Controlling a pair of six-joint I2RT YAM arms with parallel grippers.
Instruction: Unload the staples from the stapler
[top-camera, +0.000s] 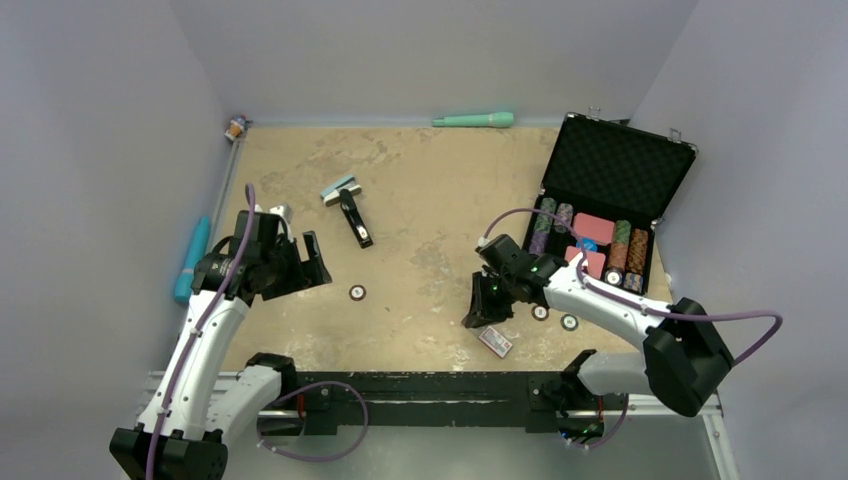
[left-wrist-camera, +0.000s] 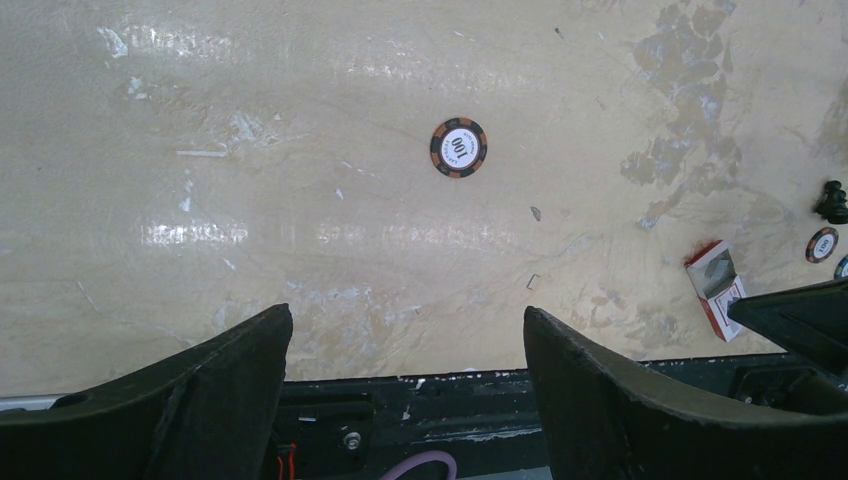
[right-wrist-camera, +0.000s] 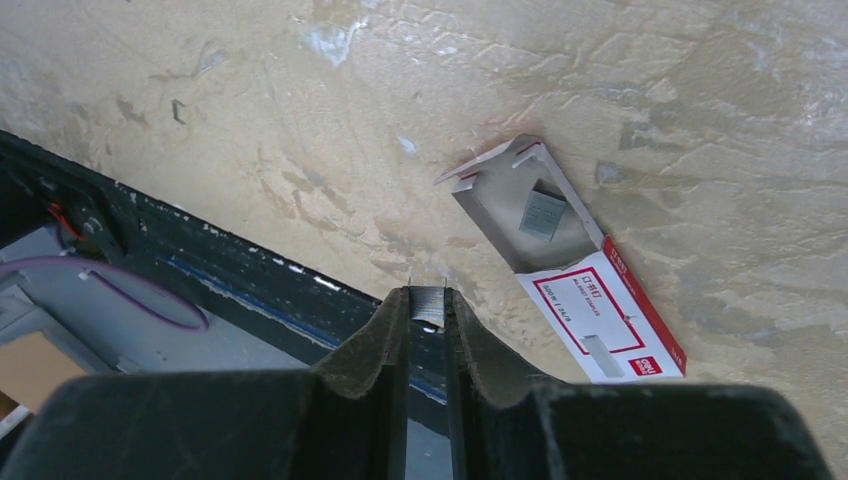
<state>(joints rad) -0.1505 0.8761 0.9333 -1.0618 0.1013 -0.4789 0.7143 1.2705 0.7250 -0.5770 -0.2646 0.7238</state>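
The black stapler lies on the tan table left of centre, with a pale blue part at its far end, and neither gripper touches it. My right gripper hovers near the table's front edge, shut on a short silvery strip of staples. Just to its right lies an open red-and-white staple box with another strip of staples inside the flap end. My left gripper is open and empty above the front left of the table. One loose staple lies on the table near its right finger.
A poker chip lies between the arms and two more chips sit right of the staple box. An open black chip case stands at the back right. A teal tool lies along the back wall and a blue one along the left.
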